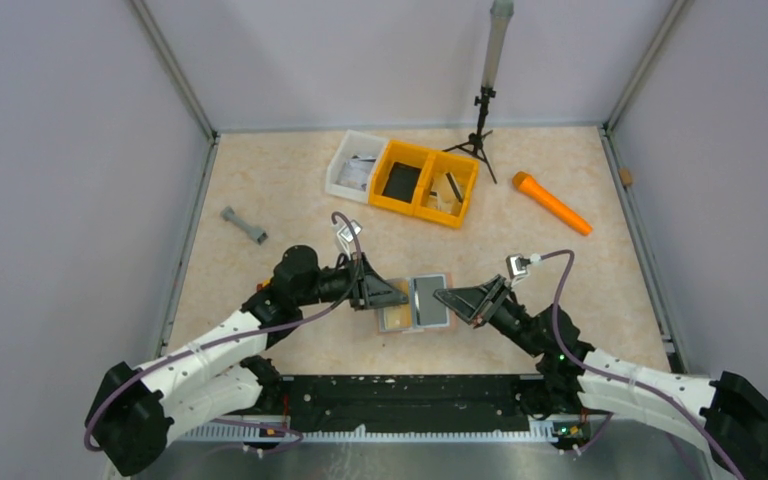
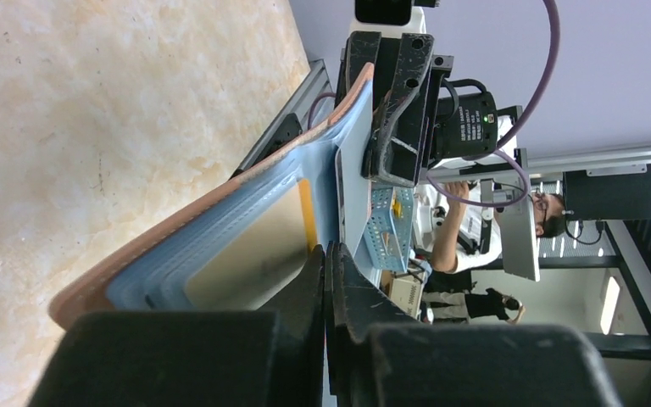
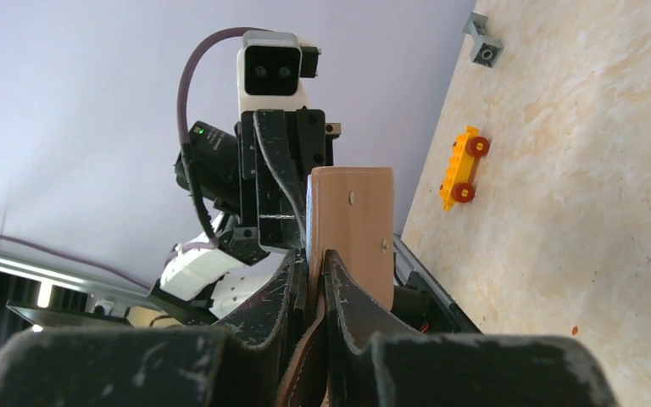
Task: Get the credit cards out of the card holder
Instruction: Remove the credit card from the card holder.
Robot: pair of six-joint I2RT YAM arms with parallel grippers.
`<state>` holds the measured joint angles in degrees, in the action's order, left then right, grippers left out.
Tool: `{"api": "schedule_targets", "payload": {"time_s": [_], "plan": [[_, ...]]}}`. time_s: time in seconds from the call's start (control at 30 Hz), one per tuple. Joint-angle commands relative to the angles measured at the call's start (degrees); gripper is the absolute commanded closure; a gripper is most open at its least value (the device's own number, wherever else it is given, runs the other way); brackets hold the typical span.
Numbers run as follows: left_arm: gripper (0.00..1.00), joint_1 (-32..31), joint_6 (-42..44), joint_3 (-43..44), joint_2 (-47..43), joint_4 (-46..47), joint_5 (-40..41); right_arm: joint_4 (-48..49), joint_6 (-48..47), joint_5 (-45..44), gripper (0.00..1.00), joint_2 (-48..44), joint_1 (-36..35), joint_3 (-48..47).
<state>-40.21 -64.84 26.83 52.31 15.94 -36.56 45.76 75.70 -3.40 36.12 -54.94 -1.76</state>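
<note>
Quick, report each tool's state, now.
Left tool: closed at the card holder's pale inner pocket; whether it grips the card cannot be told.
Right tool: closed, holding the card holder's brown flap.

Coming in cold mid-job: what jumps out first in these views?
The left gripper and right gripper meet in the middle of the top view, both pinching the open card holder, with a greyish card showing inside. Farther back, an orange cylinder lies right of the yellow bins.

credit card [image 2: 246,254] btm hidden in card holder [image 2: 148,288] pocket, white bin [image 1: 340,160] contents unclear
</note>
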Motion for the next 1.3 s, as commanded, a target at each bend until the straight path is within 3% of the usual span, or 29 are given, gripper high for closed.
{"api": "schedule_targets", "payload": {"time_s": [0.0, 0.17, 0.4, 0.57, 0.73, 0.97, 1.27], "plan": [[0.93, -0.02, -1.25, 0.22, 1.82, 5.84, -2.55, 5.55, 0.41, 0.29, 1.00, 0.93, 0.32, -0.89], [0.77, -0.13, -3.29, -0.42, 3.13, 10.18, -3.99, 7.37, 0.30, 1.87, 1.00, 4.03, 0.29, -1.72], [0.74, -0.34, -2.82, -0.34, 3.51, 9.56, -4.08, 11.08, 1.19, 3.22, 1.00, 7.51, 0.31, -2.08], [0.72, -0.47, 2.84, 2.25, 1.32, -3.19, -0.01, 11.02, 1.07, 3.22, 1.00, 7.38, 0.34, -2.21], [0.71, -0.40, 4.88, 2.70, -0.38, -7.82, 2.05, 8.35, 0.32, 3.22, 1.00, 5.86, 0.30, -2.84], [0.66, -0.41, -0.33, -0.67, 0.61, 4.18, -1.98, 9.99, 0.85, 6.11, 1.00, 8.91, 0.30, -4.60], [0.75, -0.60, -1.69, -0.87, 1.87, 7.57, -3.25, 14.18, 1.82, 7.32, 1.00, 12.93, 0.30, -4.83]]}}
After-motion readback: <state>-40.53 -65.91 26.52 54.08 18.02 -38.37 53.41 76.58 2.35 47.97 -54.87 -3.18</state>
